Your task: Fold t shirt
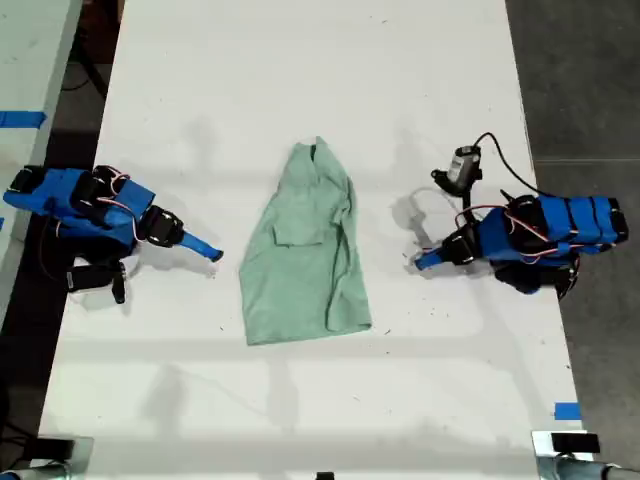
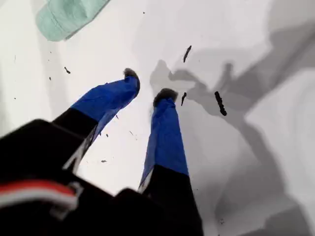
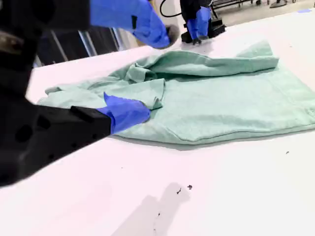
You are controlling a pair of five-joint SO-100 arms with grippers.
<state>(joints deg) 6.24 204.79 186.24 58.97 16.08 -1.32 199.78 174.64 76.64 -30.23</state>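
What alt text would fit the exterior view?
A pale green t shirt lies partly folded on a white table, seen from above. My second gripper points at it from the exterior view's left, my first gripper from its right.

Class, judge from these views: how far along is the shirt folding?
Partly done, apparently: the t shirt lies narrow on the table, with cloth layered inward over its body. In hand: nothing; my first tool and my second tool are both open, one on each side of the shirt and apart from it. Left: probably folding it across its length, since it lies at full length.
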